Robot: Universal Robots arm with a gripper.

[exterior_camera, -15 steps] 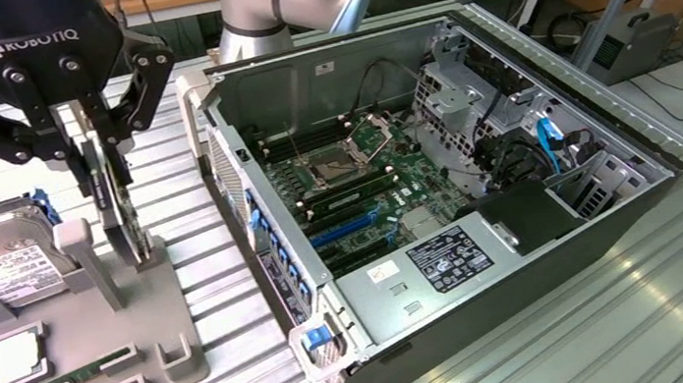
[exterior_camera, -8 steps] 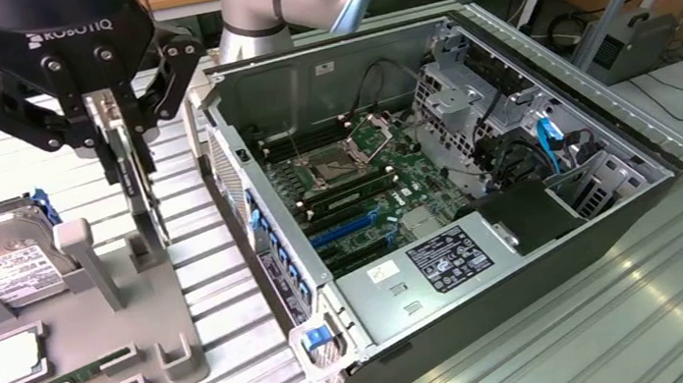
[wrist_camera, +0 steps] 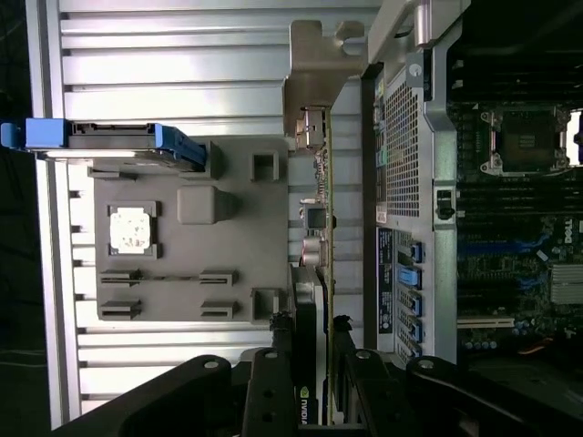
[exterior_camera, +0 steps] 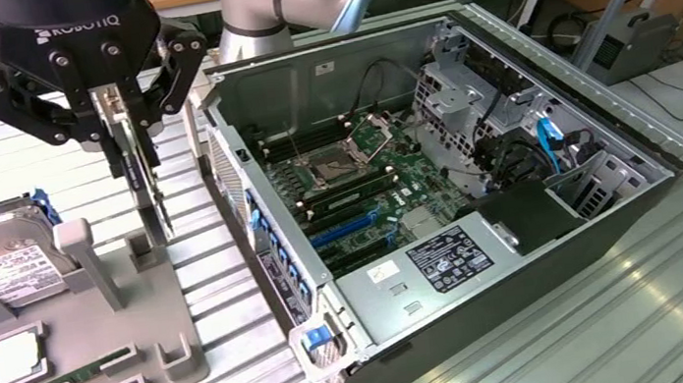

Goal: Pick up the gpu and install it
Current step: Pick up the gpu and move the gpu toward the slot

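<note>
- White "ROBOTIQ" lettering reads clearly on the black wrist housing (exterior_camera: 69,27).
- Black fingers (wrist_camera: 281,339) are clamped narrow on the thin black gpu card with silver end bracket (exterior_camera: 152,202), which hangs upright, edge-on.
- Its lower edge hangs in the air, clear of the grey slotted holder (exterior_camera: 133,313) on the ribbed metal bench (exterior_camera: 674,306), beside the open grey computer case (exterior_camera: 300,78).
- The black-and-white label (exterior_camera: 450,258) inside has print too small to read.

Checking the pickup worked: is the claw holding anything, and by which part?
Yes: the claw pinches the gpu by its upper edge, the card hanging upright beneath it.
</note>
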